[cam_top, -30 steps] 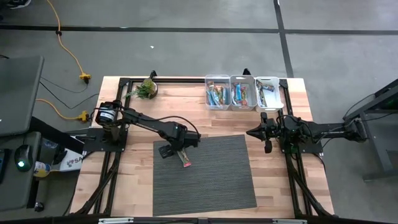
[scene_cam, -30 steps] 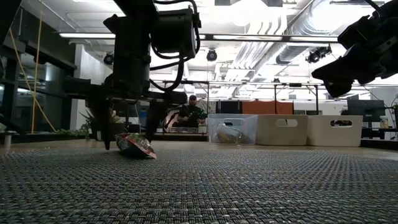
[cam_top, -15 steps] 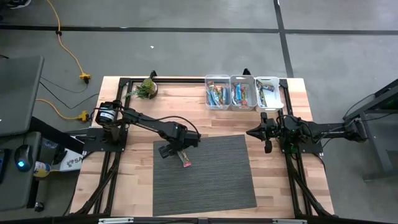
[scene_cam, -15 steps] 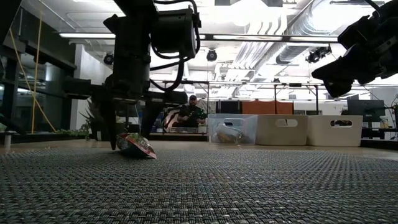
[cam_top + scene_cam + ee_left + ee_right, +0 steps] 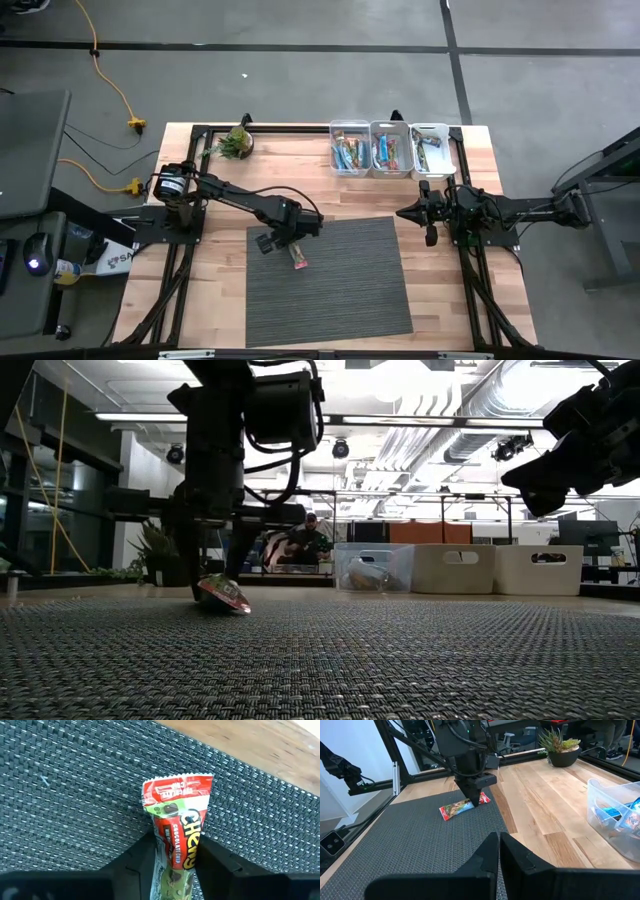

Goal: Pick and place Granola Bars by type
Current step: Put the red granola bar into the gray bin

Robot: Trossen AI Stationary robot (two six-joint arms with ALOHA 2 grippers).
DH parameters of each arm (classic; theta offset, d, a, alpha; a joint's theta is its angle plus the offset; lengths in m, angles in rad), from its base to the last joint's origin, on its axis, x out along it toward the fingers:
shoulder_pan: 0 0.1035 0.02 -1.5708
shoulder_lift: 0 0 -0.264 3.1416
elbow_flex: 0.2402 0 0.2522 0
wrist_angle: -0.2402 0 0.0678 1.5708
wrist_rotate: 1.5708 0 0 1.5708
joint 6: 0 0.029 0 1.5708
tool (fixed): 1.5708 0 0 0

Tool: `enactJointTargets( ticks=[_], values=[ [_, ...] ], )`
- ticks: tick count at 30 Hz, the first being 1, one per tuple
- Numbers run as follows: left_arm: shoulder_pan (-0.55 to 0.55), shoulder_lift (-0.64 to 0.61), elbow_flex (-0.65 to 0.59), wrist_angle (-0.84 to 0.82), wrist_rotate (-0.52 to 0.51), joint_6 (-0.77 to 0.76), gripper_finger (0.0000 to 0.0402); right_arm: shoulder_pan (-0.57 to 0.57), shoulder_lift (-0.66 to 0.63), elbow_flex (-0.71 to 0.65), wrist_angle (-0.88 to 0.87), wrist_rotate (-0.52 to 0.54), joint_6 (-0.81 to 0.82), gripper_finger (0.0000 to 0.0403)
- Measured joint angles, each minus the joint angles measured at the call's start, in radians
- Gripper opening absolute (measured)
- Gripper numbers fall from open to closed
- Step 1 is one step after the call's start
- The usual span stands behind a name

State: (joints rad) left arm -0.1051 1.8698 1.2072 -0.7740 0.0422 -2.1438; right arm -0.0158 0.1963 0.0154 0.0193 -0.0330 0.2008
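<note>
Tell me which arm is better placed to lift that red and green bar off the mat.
Left. The left gripper is already down on the mat with a finger on either side of the bar. The right gripper hangs shut above bare wood near the mat's far corner, well away from the bar.

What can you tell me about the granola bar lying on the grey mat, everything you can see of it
The granola bar is a slim, flat bar in a shiny wrapper, red and white with a green band and a crimped end. It lies flat on the woven grey mat, near the mat's edge by the bare wood. The left gripper is down over it, a dark finger on each long side, pressed against the wrapper. Its far end pokes out free past the fingers. Nothing else touches it.
</note>
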Motion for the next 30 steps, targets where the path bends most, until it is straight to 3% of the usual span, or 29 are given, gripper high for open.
enactJointTargets(
  ticks=[12,22,26,30],
  values=[
    [0.0,0.0,0.0,0.031,-0.021,0.022,0.0071,0.0,0.0,0.0,0.0,0.0,0.0,0.0],
    [-0.005,0.0,0.001,0.099,-0.058,0.067,0.0066,0.0,0.0,0.0,0.0,0.0,0.0,0.0],
    [-0.014,-0.013,0.011,0.135,-0.091,0.181,0.0066,0.0,0.0,0.0,0.0,0.0,0.0,0.0],
    [-0.031,-0.044,0.011,0.226,-0.149,0.427,0.0066,0.0,0.0,0.0,0.001,0.0,0.0,0.0]
  ],
)
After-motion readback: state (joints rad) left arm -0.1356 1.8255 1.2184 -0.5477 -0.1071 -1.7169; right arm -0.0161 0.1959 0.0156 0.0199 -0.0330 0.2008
